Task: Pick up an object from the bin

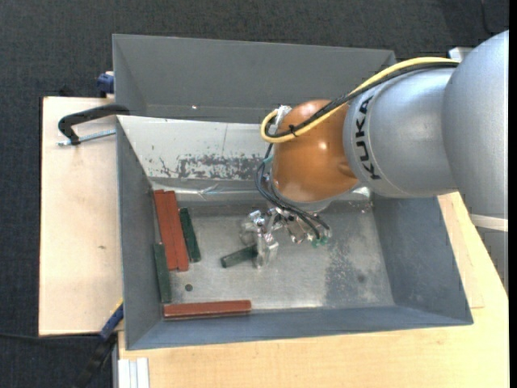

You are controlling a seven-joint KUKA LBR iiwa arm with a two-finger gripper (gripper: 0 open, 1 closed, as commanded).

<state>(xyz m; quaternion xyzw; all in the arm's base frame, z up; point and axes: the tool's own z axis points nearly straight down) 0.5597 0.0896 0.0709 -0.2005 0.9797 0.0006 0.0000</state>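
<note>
My gripper [264,239] is low over the middle of the bin floor, under the orange wrist cover. A short dark green block [237,258] lies flat just left of its lower end, with its right end at or under the gripper. Whether they touch is unclear, and I see nothing held.
Along the left wall lie a long red-brown block [171,231], a dark green stick [190,234] beside it and another dark green stick [161,273] lower down. A red-brown bar [208,307] lies along the front wall, with a small dark dot [188,288] near it. The arm covers the bin's right rear.
</note>
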